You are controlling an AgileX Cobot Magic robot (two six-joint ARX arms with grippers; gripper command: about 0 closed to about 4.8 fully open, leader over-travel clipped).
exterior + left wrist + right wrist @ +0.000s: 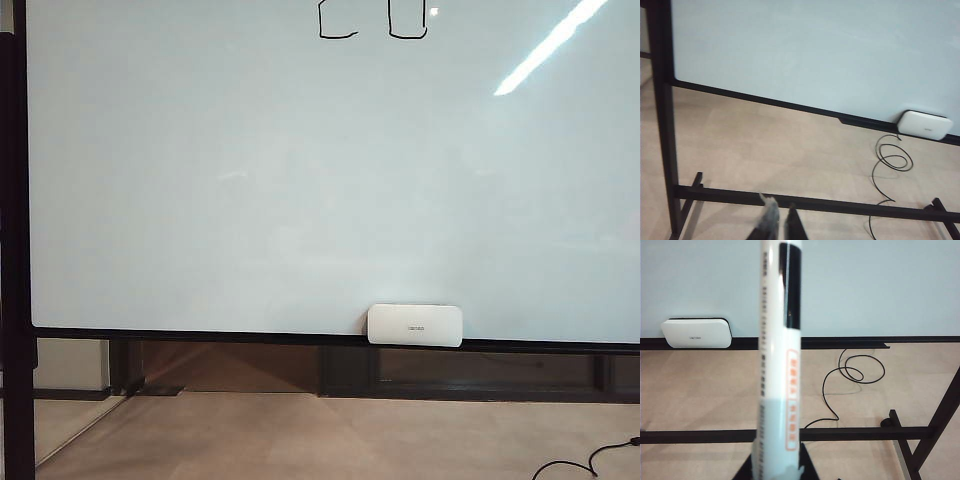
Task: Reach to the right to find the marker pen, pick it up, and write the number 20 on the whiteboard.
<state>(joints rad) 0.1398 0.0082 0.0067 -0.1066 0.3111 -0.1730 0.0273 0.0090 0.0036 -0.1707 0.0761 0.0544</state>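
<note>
The only writing on the very large glossy white whiteboard with a thin dark frame (300, 180) is the number 20 (372, 22), drawn in thin black boxy strokes at the top edge of the exterior view; only the lower halves of the 2 digits show, the rest cut off by the picture. A small white rounded-rectangle pad (415, 325) sits on the board's lower frame, a little right of the middle, with faint grey lettering too small to read.

The white cylindrical marker pen with a black band (779, 365) carries an orange-red boxed label and rows of fine dark print along its barrel, all too blurred to read. It stands up from the right gripper (777, 472), whose dark jaws close on its lower end, in front of the board's lower edge and above the beige floor (715, 390).

The left gripper (780, 225) hangs over the floor near a dark stand bar (815, 202), its 2 fingertips nearly together and nothing between them. A thin black coiled cable (892, 160) lies on the floor below the pad.
</note>
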